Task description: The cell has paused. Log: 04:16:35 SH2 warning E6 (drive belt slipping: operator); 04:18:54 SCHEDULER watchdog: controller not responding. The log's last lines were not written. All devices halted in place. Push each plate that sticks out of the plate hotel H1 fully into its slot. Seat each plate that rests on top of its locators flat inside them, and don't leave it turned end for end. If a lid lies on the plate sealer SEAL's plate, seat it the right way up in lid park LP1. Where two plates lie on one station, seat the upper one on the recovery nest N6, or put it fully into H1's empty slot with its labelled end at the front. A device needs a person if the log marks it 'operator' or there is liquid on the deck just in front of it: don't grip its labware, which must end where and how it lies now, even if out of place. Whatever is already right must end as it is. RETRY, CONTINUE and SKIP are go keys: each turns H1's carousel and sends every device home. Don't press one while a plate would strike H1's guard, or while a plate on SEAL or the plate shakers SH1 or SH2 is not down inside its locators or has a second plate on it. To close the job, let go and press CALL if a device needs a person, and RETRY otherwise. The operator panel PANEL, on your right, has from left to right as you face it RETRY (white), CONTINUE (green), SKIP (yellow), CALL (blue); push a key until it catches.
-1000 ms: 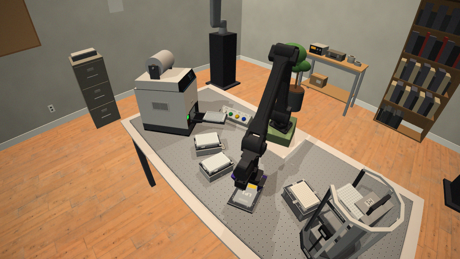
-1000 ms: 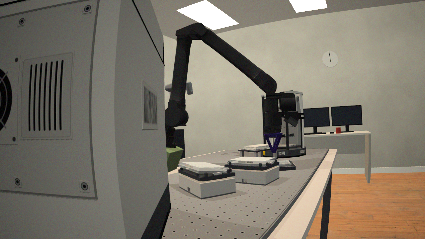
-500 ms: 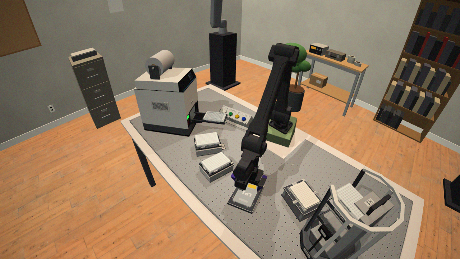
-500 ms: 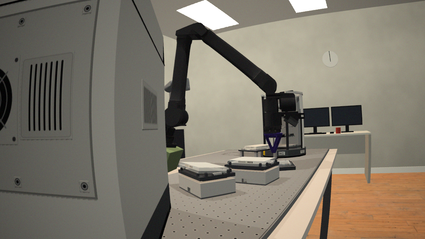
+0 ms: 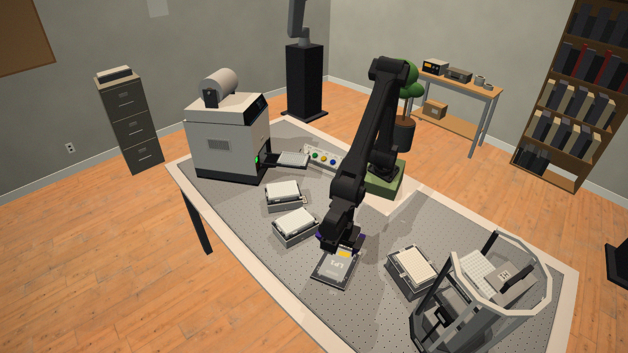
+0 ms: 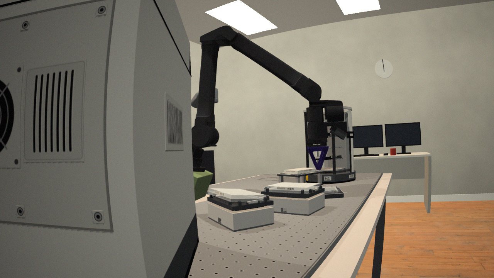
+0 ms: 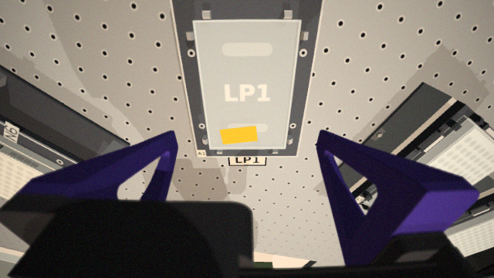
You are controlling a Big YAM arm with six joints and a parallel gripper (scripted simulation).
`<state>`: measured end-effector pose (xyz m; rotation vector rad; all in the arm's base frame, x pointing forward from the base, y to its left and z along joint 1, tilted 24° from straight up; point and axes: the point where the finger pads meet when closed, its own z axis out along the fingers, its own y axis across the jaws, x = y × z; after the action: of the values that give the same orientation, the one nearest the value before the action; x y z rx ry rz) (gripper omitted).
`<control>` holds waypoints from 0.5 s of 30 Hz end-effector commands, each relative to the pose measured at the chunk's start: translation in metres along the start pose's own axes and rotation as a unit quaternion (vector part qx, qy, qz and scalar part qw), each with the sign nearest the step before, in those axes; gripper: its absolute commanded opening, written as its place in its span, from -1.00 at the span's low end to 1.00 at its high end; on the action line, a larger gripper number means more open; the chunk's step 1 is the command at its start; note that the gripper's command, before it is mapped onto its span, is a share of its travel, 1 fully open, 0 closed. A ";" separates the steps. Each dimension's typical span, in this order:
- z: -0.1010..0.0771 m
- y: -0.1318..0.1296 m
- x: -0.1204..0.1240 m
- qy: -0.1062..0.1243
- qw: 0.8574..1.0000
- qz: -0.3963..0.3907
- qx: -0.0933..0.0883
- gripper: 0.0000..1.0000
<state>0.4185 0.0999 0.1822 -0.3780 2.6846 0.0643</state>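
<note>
My gripper (image 5: 340, 246) (image 6: 317, 163) (image 7: 247, 138) is open and empty, hanging a short way above lid park LP1 (image 5: 322, 278) (image 7: 311, 77). A pale lid (image 5: 334, 266) (image 7: 247, 85) with a yellow mark (image 7: 238, 134) at its near end lies flat inside LP1's locators. The sealer SEAL (image 5: 225, 136) holds a well plate (image 5: 293, 159) on its open tray. Two shakers (image 5: 284, 205) (image 5: 293, 239) (image 6: 241, 216) (image 6: 298, 204) each carry one plate. Nest N6 (image 5: 400, 272) carries a plate (image 5: 415, 265). Plate hotel H1 (image 5: 478, 302) (image 6: 328, 178) has a plate (image 5: 476, 267) on its top level.
The operator panel (image 5: 320, 157) with its coloured keys lies beside the sealer tray, near the arm's green base (image 5: 386, 180). In the wrist view, N6 (image 7: 11, 133) lies to the left and a shaker's plate (image 7: 463, 154) to the right. H1's guard frame (image 5: 518, 245) rings the hotel.
</note>
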 end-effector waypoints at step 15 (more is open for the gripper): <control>-0.064 -0.004 -0.023 -0.026 1.000 0.000 0.003 1.00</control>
<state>0.4039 0.0965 0.2092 -0.3794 2.6951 0.0632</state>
